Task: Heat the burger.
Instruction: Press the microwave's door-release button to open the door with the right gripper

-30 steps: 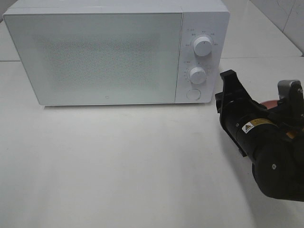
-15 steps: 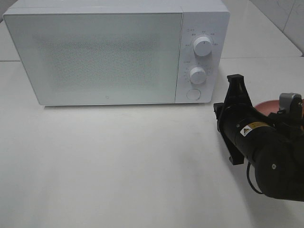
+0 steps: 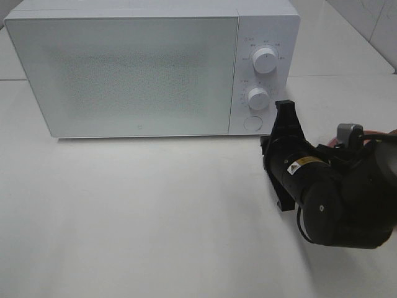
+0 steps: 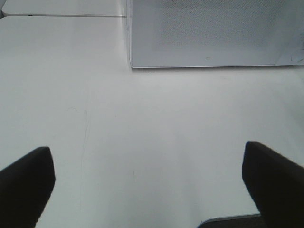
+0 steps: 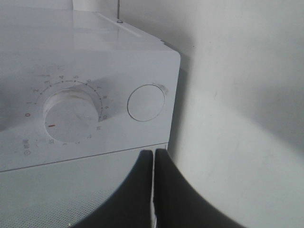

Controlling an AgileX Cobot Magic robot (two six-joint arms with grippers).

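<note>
1. Left gripper (image 4: 145, 151): black, seen only in its own wrist view. The jaws are spread wide with nothing between them, above bare table in front of the oven's left front corner.
2. White tabletop (image 3: 155, 205): matte, and carries everything listed.
3. White box-shaped microwave oven (image 3: 142, 9): stands at the rear left and centre. Its speckled grey-white door (image 3: 130, 74) is closed.
4. Control panel at the oven's right end: upper white dial (image 3: 265, 61), lower white dial (image 3: 258, 98) and a flat round white button (image 3: 252, 123), stacked in that order.
5. Right gripper (image 3: 285, 107): black, on a bulky black arm. The fingers are pressed together and grip nothing. The tips point at the panel, just beside the round button. Whether they touch cannot be told.
6. Pink plate (image 3: 379, 131): only a thin edge shows behind the right arm.
7. Burger: hidden in every view, so its place cannot be told.
</note>
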